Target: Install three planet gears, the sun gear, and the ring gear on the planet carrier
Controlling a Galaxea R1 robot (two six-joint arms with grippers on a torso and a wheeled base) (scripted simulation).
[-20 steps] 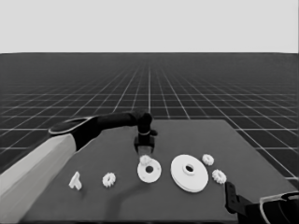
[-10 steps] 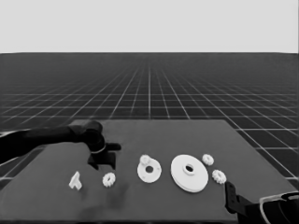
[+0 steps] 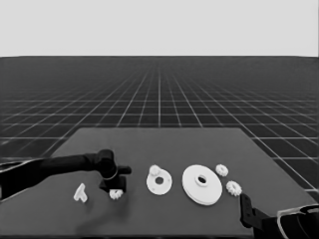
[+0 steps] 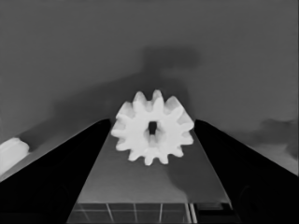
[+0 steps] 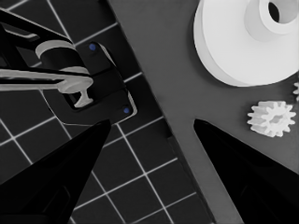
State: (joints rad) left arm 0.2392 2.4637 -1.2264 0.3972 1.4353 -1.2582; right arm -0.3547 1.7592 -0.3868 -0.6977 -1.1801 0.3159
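Straddling a loose gear (image 4: 153,127), left pincer (image 3: 114,188) gapes, gripping nothing. One gear (image 3: 154,170) sits on the carrier (image 3: 159,180); ring gear (image 3: 202,183) and two gears beyond wait.

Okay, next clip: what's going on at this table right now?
The left tool is down at the table's left, its open fingers on either side of a small white toothed gear beside the thin white piece. One gear already sits on the smaller round part. The larger round part and two more gears lie untouched to the right. The right arm waits at the lower right corner.
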